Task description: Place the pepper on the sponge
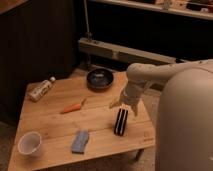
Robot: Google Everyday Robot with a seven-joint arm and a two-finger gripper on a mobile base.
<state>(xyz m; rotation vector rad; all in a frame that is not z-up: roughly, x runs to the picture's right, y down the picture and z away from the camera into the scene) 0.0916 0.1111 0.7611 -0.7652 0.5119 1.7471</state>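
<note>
— Fingers [114,104] of the gripper [123,107]: how do they stand?

— Spread, as far as the view shows, pointing down with nothing between them. The gripper hangs near the right edge of the table [55,125], just above the far end of a black ridged block [121,122].

— And the pepper [72,107]?

— It lies flat on the wood about the middle of the tabletop, a little toward the left edge, thin tip pointing left and stem end right. It is not on the sponge [80,141], which lies flat close to the near edge, about midway along it. The two are apart, with bare wood between them.

— So which step does that make it?

— By the look of it, the reach for the pepper. The gripper is empty and stands well off to the right of it, so the pick is what the task wants now.

— What does that move call for?

— The arm would have to travel left, away from the block, and come down over the pepper's thicker half with the fingers across its length, since it is slim and lies low on the wood. A shallow close could slip off it or roll it. A dark bowl [100,78] near the far edge, a bottle [42,89] at the far left corner and a cup [30,144] at the near left corner all stand clear of that path.
</note>
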